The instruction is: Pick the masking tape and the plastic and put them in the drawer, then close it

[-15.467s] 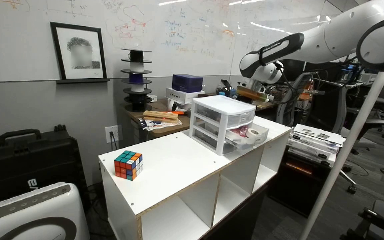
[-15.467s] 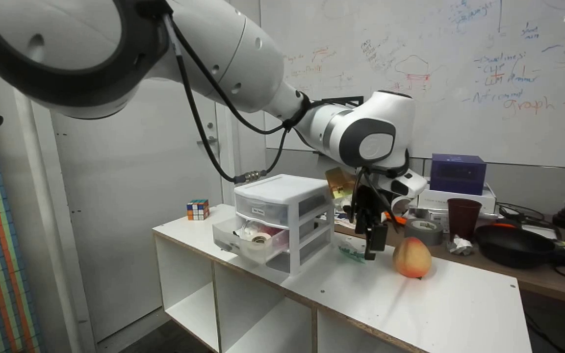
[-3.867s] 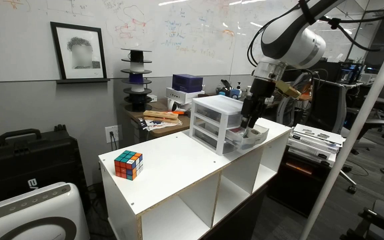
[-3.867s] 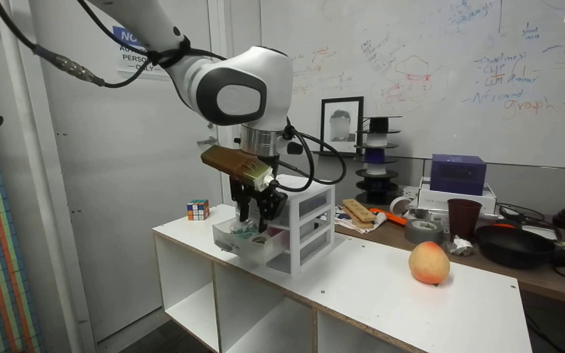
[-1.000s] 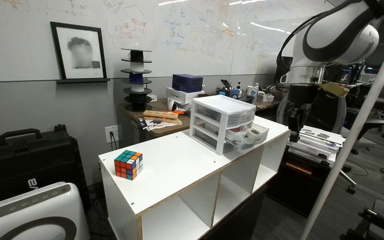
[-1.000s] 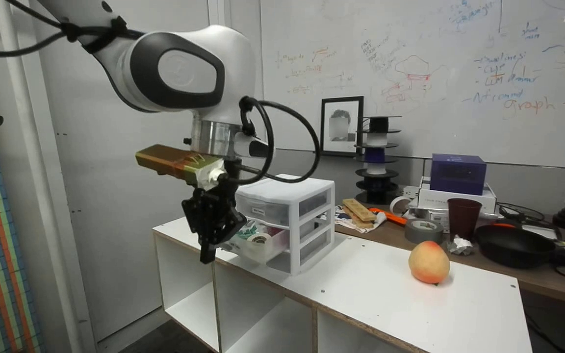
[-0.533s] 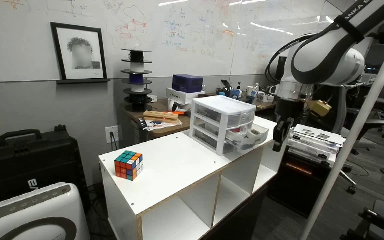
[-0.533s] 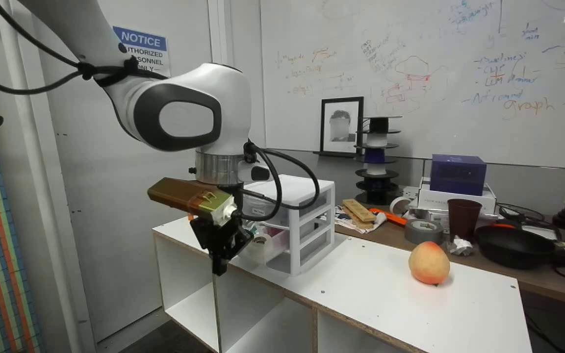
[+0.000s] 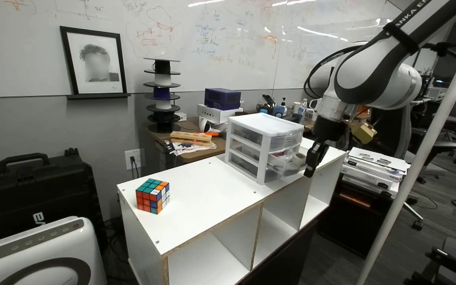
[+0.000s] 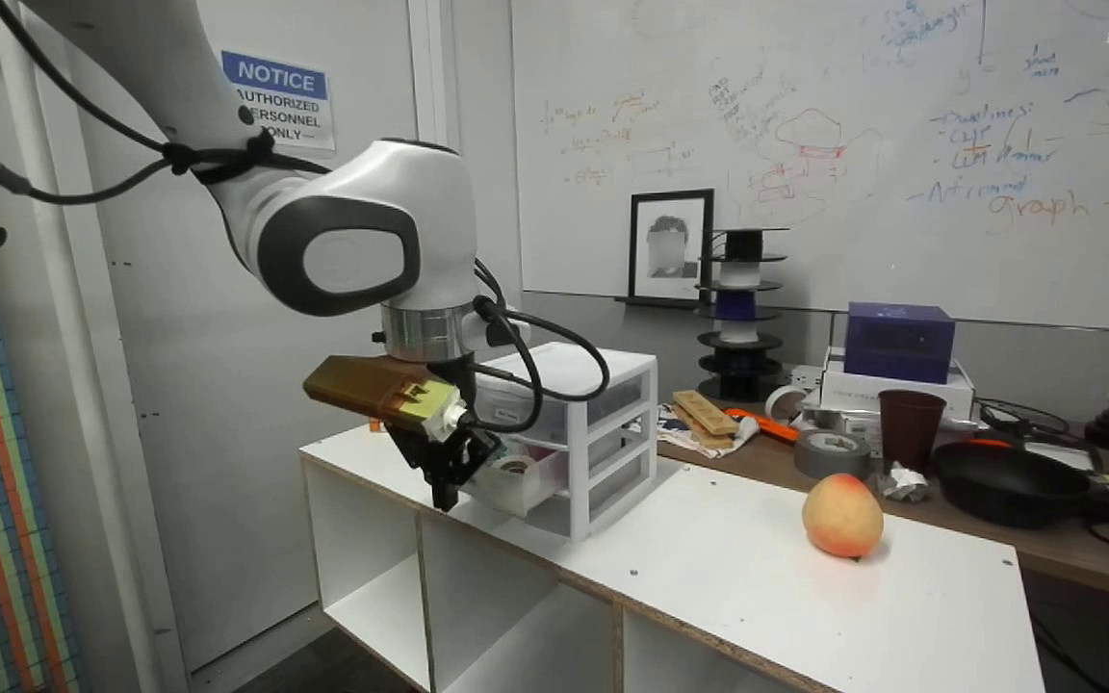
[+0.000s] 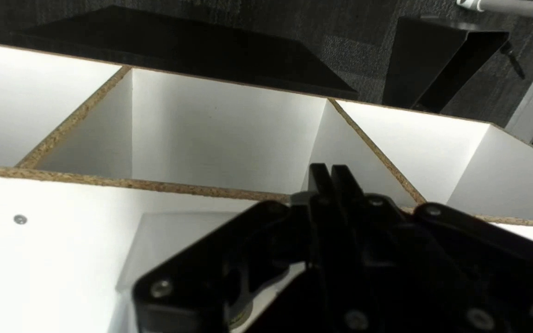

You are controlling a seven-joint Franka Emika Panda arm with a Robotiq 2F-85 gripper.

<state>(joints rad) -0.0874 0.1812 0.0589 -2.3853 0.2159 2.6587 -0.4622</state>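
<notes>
Just outside the open middle drawer (image 10: 508,495), gripper (image 11: 330,172) hangs clenched, empty, contact unclear, drawer lying between it and white frame (image 10: 579,472): closing push likely inward.

a smooth, translucent plastic drawer (image 10: 516,494); a smooth cabinet (image 10: 737,582) with rough chipboard edges (image 11: 155,185).

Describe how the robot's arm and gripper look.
The arm has rounded white shells, dark grey panels and white lettering, partly legible as "ANKA". Black cables loop along it, past a black strap. A brown-gold box sits near the silvery collar; the gripper is black, with jointed links and two slim fingers.
</notes>
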